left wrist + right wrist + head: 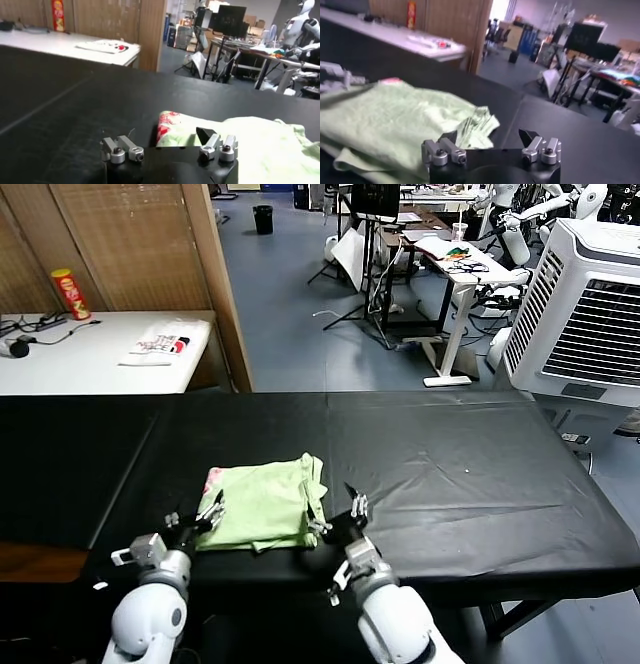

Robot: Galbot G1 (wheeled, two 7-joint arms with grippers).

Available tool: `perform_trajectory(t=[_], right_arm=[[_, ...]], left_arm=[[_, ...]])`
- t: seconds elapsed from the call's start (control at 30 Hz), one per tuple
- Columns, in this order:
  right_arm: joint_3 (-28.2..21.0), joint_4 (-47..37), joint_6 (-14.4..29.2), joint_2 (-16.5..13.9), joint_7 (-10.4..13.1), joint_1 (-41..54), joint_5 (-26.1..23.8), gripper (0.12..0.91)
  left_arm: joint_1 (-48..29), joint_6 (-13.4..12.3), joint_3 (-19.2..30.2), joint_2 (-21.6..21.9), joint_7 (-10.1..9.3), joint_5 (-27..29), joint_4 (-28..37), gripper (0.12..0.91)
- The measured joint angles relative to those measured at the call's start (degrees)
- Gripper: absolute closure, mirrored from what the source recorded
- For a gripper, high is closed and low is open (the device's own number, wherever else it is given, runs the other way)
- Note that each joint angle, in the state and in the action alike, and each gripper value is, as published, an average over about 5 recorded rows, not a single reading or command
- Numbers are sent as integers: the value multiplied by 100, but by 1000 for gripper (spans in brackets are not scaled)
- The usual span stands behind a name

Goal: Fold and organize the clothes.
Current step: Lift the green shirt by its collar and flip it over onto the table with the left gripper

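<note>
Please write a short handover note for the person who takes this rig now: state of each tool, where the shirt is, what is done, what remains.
Left tool: open, low at the shirt's left edge, holding nothing.
Right tool: open, at the shirt's right edge, holding nothing.
Shirt: pale green, folded into a compact bundle, lying on the black table near its front edge, between both tools.
Done: folding looks largely finished.
Left: possibly tidy the loose right corner; confirm final placement.

You see even indoor light; a soft sheen crosses the black desk (pixel 450 454). Both wrist views are soft, backgrounds blurred.
</note>
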Motion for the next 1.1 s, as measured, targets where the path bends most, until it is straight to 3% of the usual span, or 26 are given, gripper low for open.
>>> perform_trajectory(t=[0.3, 0.6, 0.7, 1.0, 1.1], right_arm=[[97, 175, 96, -39, -68, -126, 268, 227], [128, 253, 177, -46, -141, -192, 280, 227], [143, 269, 187, -44, -149, -206, 280, 227], [166, 284, 210, -12, -157, -274, 254, 227], [193, 287, 222, -2, -156, -303, 214, 227]], left_arm=[[31, -176, -165, -217, -28, -900, 111, 232], [-9, -542, -238, -518, -129, -1645, 246, 239], [-12, -641, -241, -595, -176, -1730, 296, 315], [-91, -709, -238, -734, -189, -1636, 373, 799], [-149, -650, -235, -694, -170, -1436, 346, 879]])
